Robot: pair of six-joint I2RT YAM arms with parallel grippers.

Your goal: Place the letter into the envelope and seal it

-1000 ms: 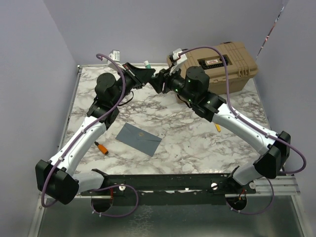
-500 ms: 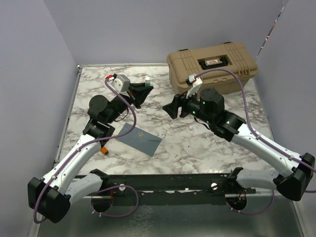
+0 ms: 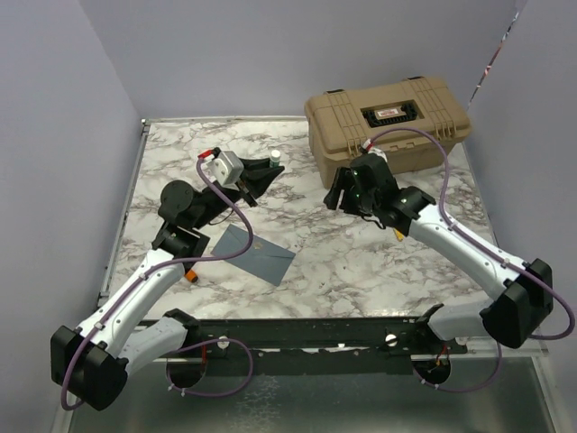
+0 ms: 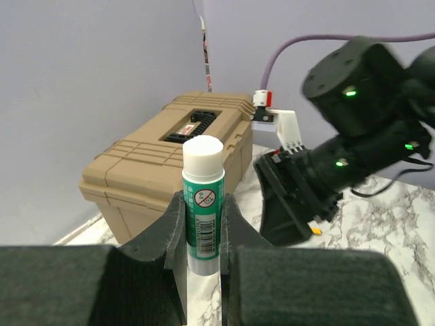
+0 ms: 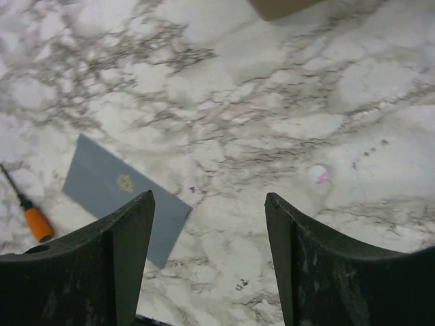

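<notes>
Holding: left gripper (image 4: 202,227) is clamping glue stick (image 4: 202,193) upright for sealing.
Waiting: right gripper (image 5: 209,204) is hovering, jaws apart, near envelope (image 5: 115,190).

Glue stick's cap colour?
White cap on the green-labelled cylindrical glue stick; clearest in left wrist view.

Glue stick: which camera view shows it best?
Left wrist: the glue stick stands upright, clamped between the left fingers, label and white cap clear. Top external shows only its tiny capped end; right wrist does not show it.
</notes>
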